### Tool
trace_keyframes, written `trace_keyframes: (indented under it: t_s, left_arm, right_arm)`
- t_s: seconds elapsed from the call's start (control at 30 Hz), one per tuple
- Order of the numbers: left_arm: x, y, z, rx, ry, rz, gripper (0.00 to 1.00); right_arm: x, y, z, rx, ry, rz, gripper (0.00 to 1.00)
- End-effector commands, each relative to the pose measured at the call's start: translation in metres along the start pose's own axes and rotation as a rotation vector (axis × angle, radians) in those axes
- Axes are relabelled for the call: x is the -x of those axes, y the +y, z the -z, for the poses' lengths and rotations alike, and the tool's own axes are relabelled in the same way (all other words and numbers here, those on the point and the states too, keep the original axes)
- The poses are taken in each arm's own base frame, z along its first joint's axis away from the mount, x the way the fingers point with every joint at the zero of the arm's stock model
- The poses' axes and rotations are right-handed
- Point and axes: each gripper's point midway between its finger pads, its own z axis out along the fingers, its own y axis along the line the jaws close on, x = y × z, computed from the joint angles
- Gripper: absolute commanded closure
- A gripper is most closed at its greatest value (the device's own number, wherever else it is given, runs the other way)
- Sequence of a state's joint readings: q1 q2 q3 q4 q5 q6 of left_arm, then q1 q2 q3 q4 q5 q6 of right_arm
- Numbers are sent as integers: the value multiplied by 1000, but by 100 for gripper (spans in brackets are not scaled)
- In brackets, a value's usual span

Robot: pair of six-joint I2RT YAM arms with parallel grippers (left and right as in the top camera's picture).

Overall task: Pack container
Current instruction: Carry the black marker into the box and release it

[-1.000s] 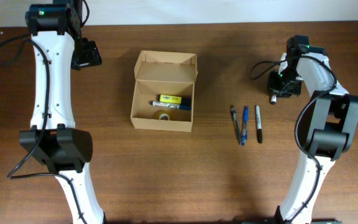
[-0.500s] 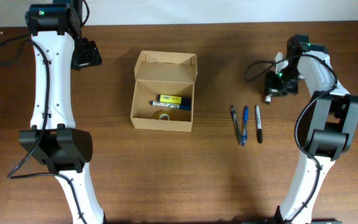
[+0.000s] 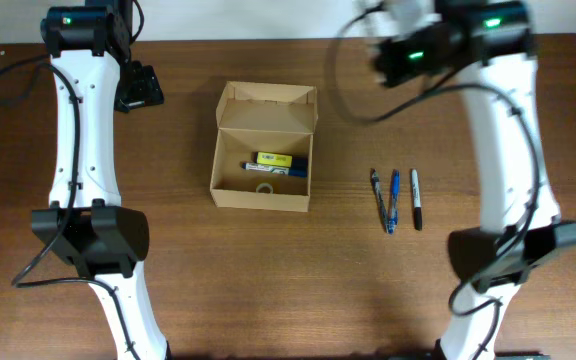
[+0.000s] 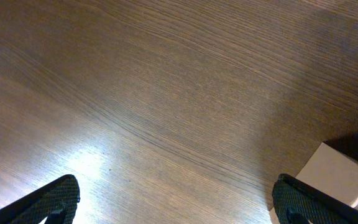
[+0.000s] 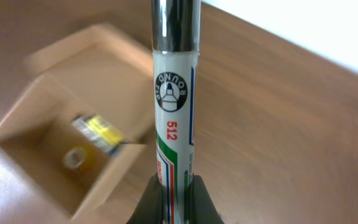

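Note:
The container (image 3: 264,150) is a tan cardboard box with its flap lid standing open, left of the table's middle. Inside lie a yellow item (image 3: 273,159), a dark blue pen and a small tape roll (image 3: 263,186). My right gripper (image 5: 178,193) is shut on a white marker (image 5: 174,93) with a black cap, held upright. In the overhead view this gripper (image 3: 393,48) is blurred, raised high to the right of the box. The box (image 5: 114,177) shows below left of the marker. My left gripper (image 3: 138,88) stands open and empty, left of the box.
Three pens lie side by side on the wood right of the box: a grey one (image 3: 378,198), a blue one (image 3: 393,200) and a black marker (image 3: 416,198). A box corner (image 4: 340,177) shows beside my left gripper (image 4: 179,208).
My right arm has risen from the back right of the table and swung left towards the box, with the marker in its jaws. The left arm has not moved.

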State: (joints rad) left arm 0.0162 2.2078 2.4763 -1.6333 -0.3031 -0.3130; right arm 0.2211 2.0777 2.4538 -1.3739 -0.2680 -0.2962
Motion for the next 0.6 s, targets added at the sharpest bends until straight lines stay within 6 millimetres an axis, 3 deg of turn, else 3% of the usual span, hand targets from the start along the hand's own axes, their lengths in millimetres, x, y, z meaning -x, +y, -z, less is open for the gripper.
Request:
trace_keyframes:
  t_s: [0.0, 0.27, 0.43, 0.57]
  left_arm:
    - [-1, 0, 0, 0, 0, -5, 0]
    - [-1, 0, 0, 0, 0, -5, 0]
    - [-1, 0, 0, 0, 0, -5, 0]
    - [-1, 0, 0, 0, 0, -5, 0]
  right_arm:
    - [-5, 48, -27, 70, 70, 321, 96]
    - [-49, 125, -96, 208, 268, 686, 96]
    - [-88, 149, -140, 294, 378, 772, 96]
    - [-109, 149, -172, 309, 424, 772, 96]
